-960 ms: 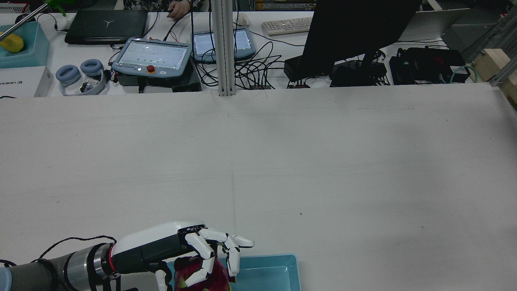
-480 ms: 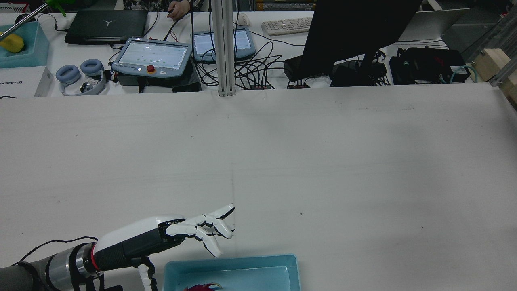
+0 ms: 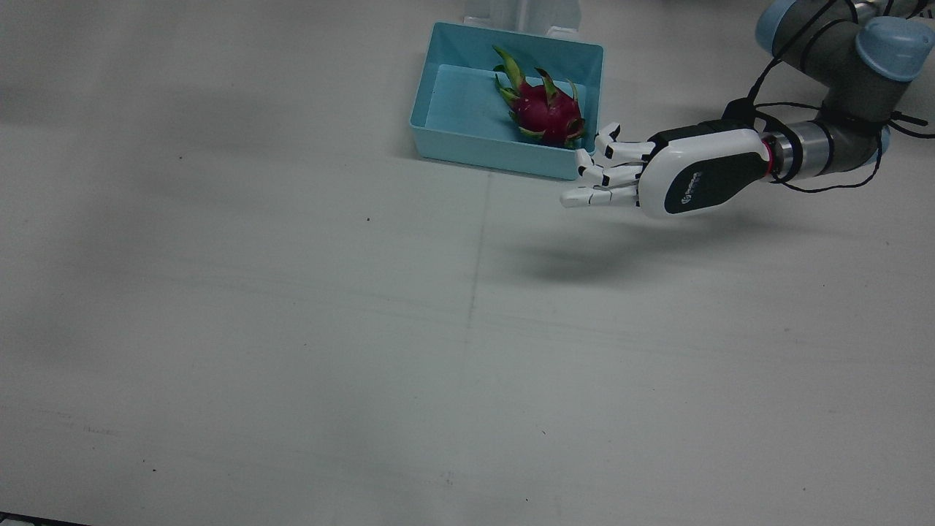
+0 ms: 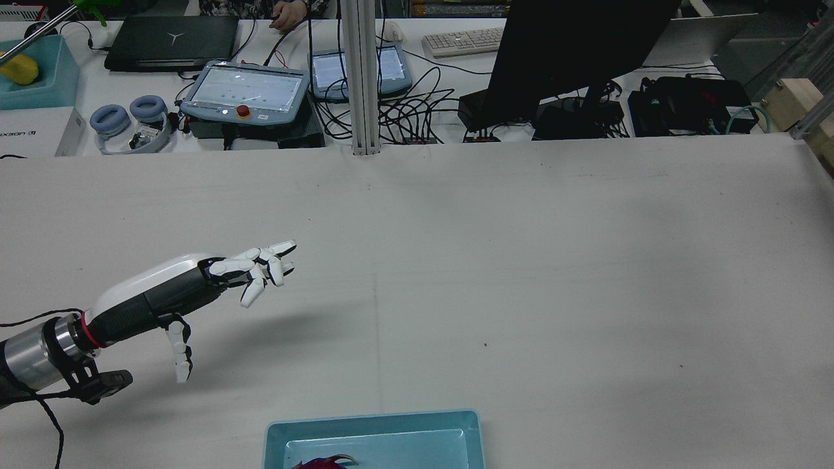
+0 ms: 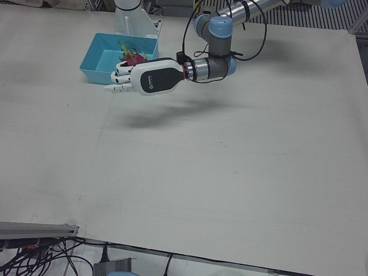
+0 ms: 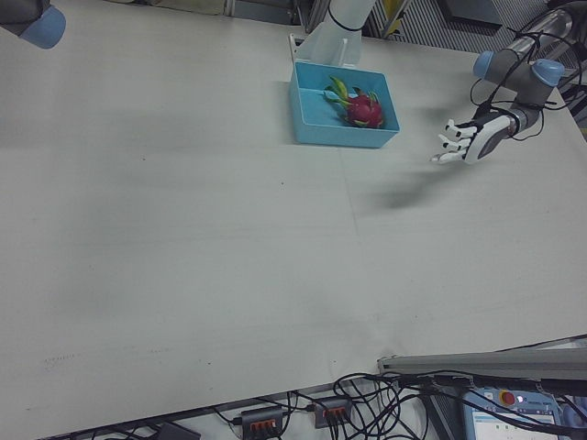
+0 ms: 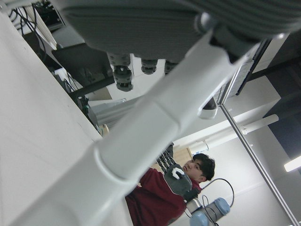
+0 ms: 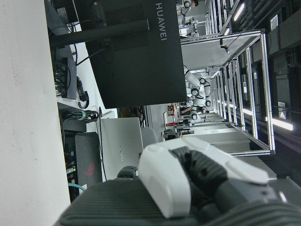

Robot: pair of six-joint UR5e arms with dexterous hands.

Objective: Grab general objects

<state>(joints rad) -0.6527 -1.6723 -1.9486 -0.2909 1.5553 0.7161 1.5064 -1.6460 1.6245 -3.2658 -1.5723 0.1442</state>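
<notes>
A pink dragon fruit (image 3: 544,111) with green scales lies in the light blue bin (image 3: 438,135), against the wall nearest my left arm. It also shows in the right-front view (image 6: 363,109), the left-front view (image 5: 134,57) and, barely, at the bottom edge of the rear view (image 4: 324,462). My left hand (image 3: 657,172) hovers above the table beside the bin, fingers stretched out and apart, holding nothing; it also shows in the rear view (image 4: 195,283). Of my right hand, only part shows, close up in its own view (image 8: 188,179).
The white table (image 3: 292,329) stretches wide around the bin. Beyond its far edge stand a monitor (image 4: 573,45), teach pendants (image 4: 244,91) and cables. An elbow of my right arm (image 6: 37,23) shows at a corner of the right-front view.
My left hand, closed on the dragon fruit over the bin a second ago, has let it go into the bin, opened, and moved away from the bin.
</notes>
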